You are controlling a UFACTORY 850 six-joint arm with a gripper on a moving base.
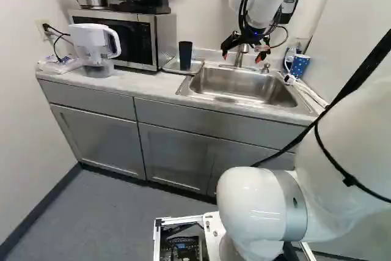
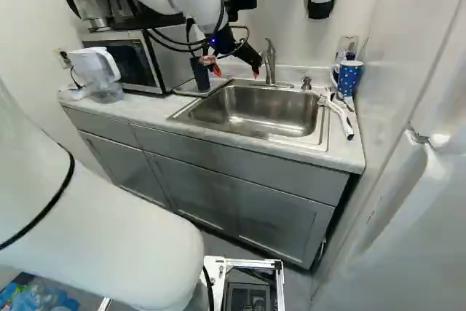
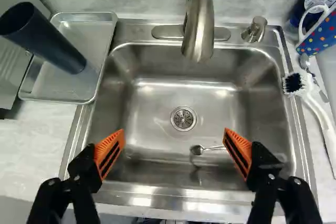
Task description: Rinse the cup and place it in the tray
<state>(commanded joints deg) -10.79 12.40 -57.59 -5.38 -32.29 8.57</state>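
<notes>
Worktop (image 1: 137, 86) along the wall, steel sink (image 3: 157, 98) set in near its right end. Microwave (image 1: 130, 36) toward left back corner. Gripper (image 1: 242, 58) over sink, released, fingers spread wide. Metal tray (image 3: 93, 31) between microwave and sink, by back edge. Dark cup (image 3: 50, 43) upright, about mid-tray. Polka-dot mug (image 2: 348, 78), right back corner. Scrub brush (image 3: 321, 115) by right edge. Spoon (image 3: 197, 150) in basin, toward sink's front edge.

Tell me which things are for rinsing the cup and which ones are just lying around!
For the job:
- dark cup, in the tray
- sink
- tap
- open gripper

Just lying about:
- spotted mug
- brush
- spoon in the sink
- water jug
- microwave
</notes>
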